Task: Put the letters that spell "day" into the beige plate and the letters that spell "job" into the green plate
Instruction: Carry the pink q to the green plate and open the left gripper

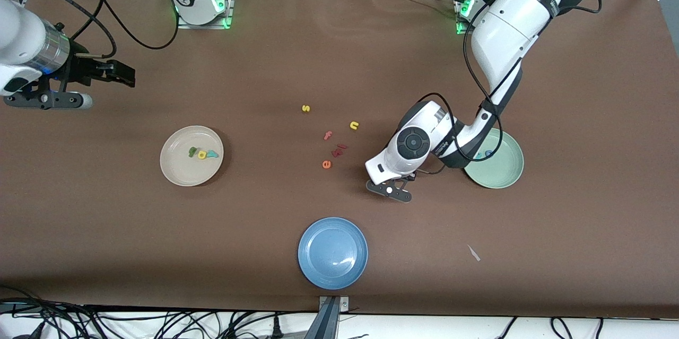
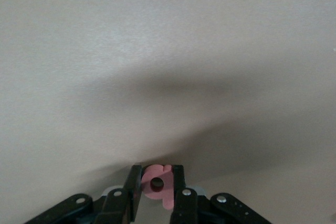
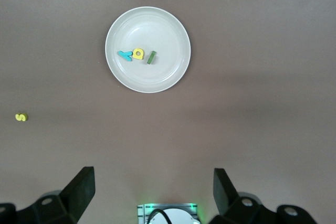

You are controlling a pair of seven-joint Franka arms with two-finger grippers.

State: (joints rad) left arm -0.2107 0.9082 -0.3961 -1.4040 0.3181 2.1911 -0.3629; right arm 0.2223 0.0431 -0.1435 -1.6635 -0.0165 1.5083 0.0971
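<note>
Fingers (image 2: 132,192) of the left hand (image 2: 156,195) pinch the flat-lying salmon "b" (image 2: 157,183); right hand (image 3: 152,192) gapes.

Bare table (image 1: 477,254) lies between the blue plate (image 1: 332,253) and green plate (image 1: 501,161).

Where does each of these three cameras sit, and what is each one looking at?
Front view: high across the table, facing both arms, the plates and the loose letters.
Left wrist view: on the left arm's wrist, looking along the left gripper at a pink letter between its fingers.
Right wrist view: on the right arm's wrist, looking down past the open right gripper.
The front and right wrist views share the beige plate and a yellow "s".
</note>
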